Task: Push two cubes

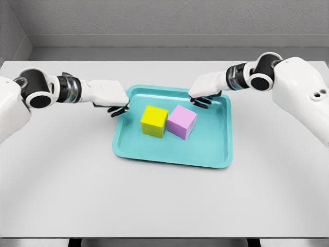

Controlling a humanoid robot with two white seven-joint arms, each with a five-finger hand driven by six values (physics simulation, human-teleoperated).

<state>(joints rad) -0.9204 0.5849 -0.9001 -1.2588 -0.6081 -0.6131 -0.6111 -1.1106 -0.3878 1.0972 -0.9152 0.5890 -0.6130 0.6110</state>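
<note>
A shallow turquoise rectangular tray (pixel 175 155) is lying near the middle of a wide, pale grey bench (pixel 154 200), and 2 cubes are sitting inside it, in its upper half. The bright yellow cube (pixel 153 121) is resting on the left and the pale pink-violet cube (pixel 182 122) on the right; they are standing just beside each other, their near corners looking as if they are touching or nearly so, and each is turned slightly askew to the tray's edges. The lower half of the tray floor is showing bare turquoise. The left hand (pixel 110 98), white with dark fingertips, is hovering at the tray's left rim, its fingers hanging relaxed and curled downward, grasping nothing, and the rim is lying between it and the yellow cube. The right hand (pixel 204 90) is reaching over the tray's upper right corner, fingers likewise loosely drooping and holding nothing, just above and to the right of the pink-violet cube without touching it. Both white arms, with black joints and grey wrist bands, are stretching in from the picture's sides. Behind the bench a grey floor strip is meeting a pale textured wall, and a darker wall is closing the left corner.
</note>
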